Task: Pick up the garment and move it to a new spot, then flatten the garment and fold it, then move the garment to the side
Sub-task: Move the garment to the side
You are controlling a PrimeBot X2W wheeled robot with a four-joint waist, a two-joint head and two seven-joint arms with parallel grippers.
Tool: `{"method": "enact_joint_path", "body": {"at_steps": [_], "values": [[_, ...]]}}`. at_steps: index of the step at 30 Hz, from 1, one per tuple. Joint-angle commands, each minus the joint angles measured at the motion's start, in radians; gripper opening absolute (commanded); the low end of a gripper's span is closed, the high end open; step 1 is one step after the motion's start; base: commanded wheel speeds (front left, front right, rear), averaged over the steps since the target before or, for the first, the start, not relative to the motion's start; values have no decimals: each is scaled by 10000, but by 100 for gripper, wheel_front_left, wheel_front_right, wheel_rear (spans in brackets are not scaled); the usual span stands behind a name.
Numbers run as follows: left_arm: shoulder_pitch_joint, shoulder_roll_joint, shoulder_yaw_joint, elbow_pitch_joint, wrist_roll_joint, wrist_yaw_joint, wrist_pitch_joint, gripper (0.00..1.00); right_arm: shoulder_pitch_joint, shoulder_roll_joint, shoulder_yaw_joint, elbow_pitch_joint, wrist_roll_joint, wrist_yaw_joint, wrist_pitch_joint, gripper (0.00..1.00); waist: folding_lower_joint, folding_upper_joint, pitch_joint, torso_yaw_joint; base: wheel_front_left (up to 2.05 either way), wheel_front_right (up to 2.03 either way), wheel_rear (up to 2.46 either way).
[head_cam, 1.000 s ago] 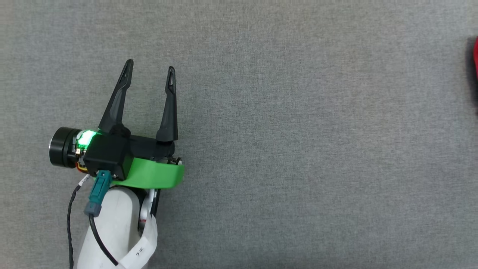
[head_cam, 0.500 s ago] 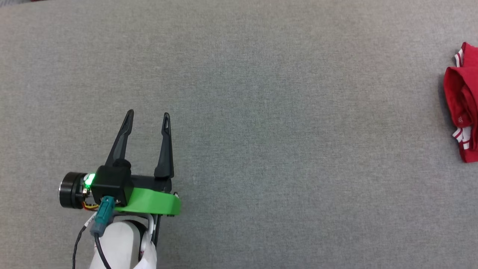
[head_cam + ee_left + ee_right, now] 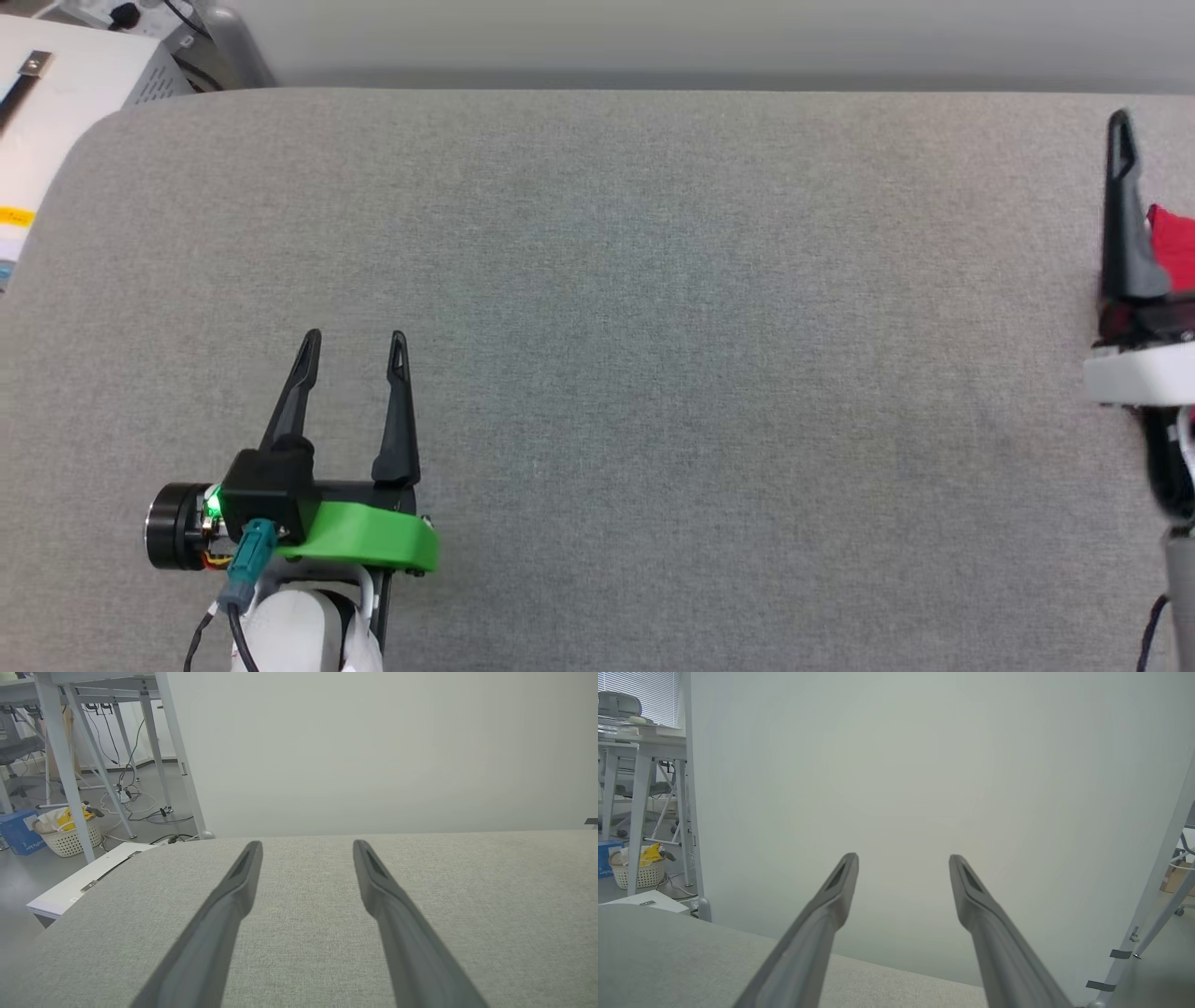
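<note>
at the far right edge of the grey counter, a red scrap of the garment shows just behind the right gripper; it seems to lie on the counter, but most of it is cut off. right fingers apart, empty. left gripper over the counter's near left, fingers apart, empty, well apart from the garment.
</note>
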Motion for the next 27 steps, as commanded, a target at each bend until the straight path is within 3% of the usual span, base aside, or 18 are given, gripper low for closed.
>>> {"method": "enact_joint_path", "body": {"at_steps": [1,11,27], "values": [[149,-11,89,48,-75,-35,-59,100,449,292,50,-164,-120,-9,-53,100,1,0,-343,235,0,0,0],[591,-51,240,403,-20,-122,-59,100,2753,1887,314,100,-396,-9,-55,100,1,0,-1067,384,0,0,0],[1380,-109,130,576,21,-370,-59,100,4710,2429,-26,-303,-690,-9,-56,100,1,0,-1761,348,0,0,0]]}}
